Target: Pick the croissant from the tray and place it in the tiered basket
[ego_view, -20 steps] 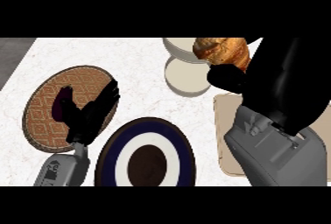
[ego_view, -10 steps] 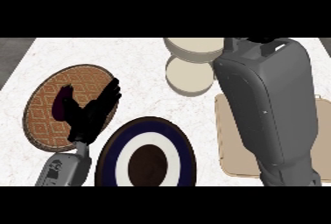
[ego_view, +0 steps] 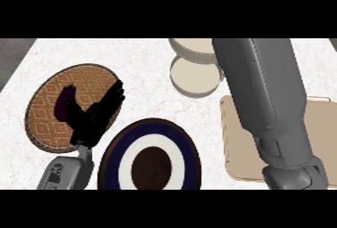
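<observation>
The croissant cannot be seen; the right arm (ego_view: 270, 102) may be hiding it, but that cannot be told. The tiered basket (ego_view: 191, 75) sits at the top middle of the frame; it shows as two pale round trays, one partly under the other, and the grey arm covers their right side. The arm runs from the lower right up to the top edge; the right hand is out of the frame, so its fingers cannot be told. The tan tray (ego_view: 240, 138) lies flat at the right, partly under that arm; the bare part of it holds nothing.

At the lower middle there is a round plate (ego_view: 115, 156) with a dark blue rim, a white ring and a brown middle. At the left lies a brown woven mat (ego_view: 49, 111) with a diamond pattern. The left hand (ego_view: 92, 116) is over the mat's right side, fingers pointing up and relaxed, thumb spread to the left; it holds nothing.
</observation>
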`<action>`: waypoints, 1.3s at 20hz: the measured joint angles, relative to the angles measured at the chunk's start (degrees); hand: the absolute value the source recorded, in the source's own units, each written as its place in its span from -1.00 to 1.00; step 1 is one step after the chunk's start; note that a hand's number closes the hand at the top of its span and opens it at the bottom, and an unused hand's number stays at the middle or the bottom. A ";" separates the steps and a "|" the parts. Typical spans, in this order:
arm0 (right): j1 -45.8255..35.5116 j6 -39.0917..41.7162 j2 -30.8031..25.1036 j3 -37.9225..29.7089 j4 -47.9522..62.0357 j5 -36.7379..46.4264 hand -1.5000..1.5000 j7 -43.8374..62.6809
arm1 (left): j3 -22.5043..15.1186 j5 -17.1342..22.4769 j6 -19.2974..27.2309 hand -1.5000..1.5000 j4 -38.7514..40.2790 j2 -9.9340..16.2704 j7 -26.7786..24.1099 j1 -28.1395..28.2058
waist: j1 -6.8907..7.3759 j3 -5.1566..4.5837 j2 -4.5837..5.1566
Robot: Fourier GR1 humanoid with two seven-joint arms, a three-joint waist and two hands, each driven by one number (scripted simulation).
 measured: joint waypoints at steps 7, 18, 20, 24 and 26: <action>-1.12 -18.29 0.15 -5.92 8.32 -8.30 -1.00 -7.43 | -0.17 -0.20 -0.18 0.00 0.38 -0.29 -0.32 -0.94 | 1.29 0.07 0.59; -8.82 -37.78 -0.89 -9.09 24.86 -10.49 -1.00 -19.31 | -0.20 -0.38 -0.19 0.00 -0.69 -0.34 0.05 -0.45 | 1.14 -0.01 0.42; -10.26 -40.67 -1.23 -9.60 26.34 -8.75 -1.00 -18.04 | -0.06 -0.51 0.03 0.00 0.04 -0.61 -0.41 -0.38 | 0.60 -0.03 0.29; -9.99 -45.27 -1.56 -11.56 25.88 -6.69 -1.00 -14.61 | 0.86 -0.01 -0.06 0.00 -0.47 -0.01 -0.31 0.99 | -0.90 -0.02 -0.42; -9.03 -46.21 -1.16 -11.90 24.76 -4.49 -1.00 -11.63 | 1.52 0.23 -0.04 0.00 -0.89 0.54 0.24 1.28 | -1.91 -0.01 -0.85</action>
